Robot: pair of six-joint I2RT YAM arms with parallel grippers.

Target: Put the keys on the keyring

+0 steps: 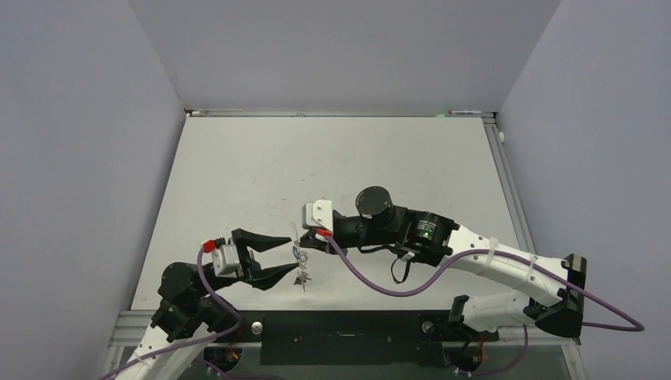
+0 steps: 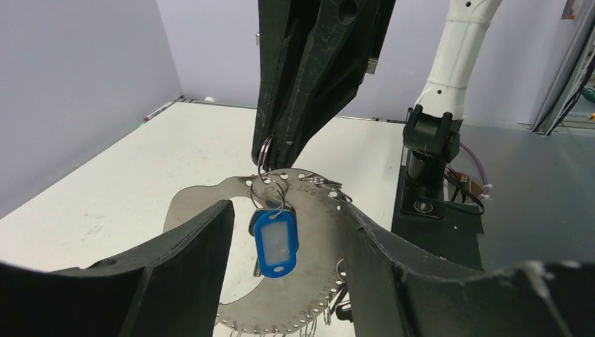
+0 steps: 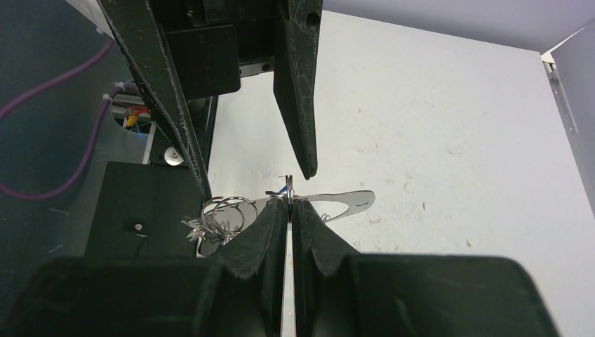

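My right claw [image 3: 288, 210], closed tight, pinches the keyring [image 2: 312, 267] by its top edge so it hangs above the table [image 2: 105, 196], within reach of my open left claw [image 2: 286, 209] flanking it. The blue key [image 2: 276, 242] dangles against it, seemingly already threaded.

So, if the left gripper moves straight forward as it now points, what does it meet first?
Probably the blue-tagged key, hanging just before the keyring between its open jaws; depth is unclear.

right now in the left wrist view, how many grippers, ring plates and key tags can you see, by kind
grippers: 2, left gripper and right gripper
ring plate: 1
blue key tag: 1
total: 4
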